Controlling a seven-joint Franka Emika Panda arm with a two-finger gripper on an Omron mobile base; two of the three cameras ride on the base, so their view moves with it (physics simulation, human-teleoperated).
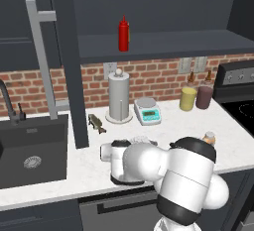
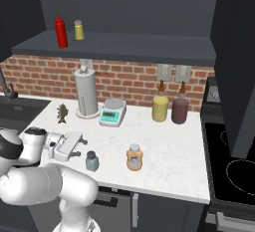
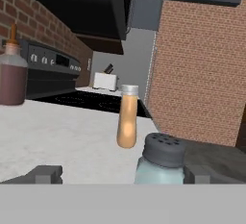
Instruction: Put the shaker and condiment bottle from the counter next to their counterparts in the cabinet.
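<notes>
My two base cameras look forward and down from behind me, left and right, sharing the tabletop (image 2: pixel 164 141) and cabinet shelf (image 1: pixel 163 44). My hand camera sits low, close behind the shaker (image 3: pixel 161 163), facing the stove (image 3: pixel 72 81).

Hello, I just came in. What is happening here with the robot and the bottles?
The robot's hand is open and held low over the counter, pointing at the shaker, which stands just in front of its fingertips. Nothing is held yet. The condiment bottle stands on the counter a little beyond the shaker. Up on the shelf of the cabinet, a red squeeze bottle and a small yellow shaker stand side by side.
</notes>
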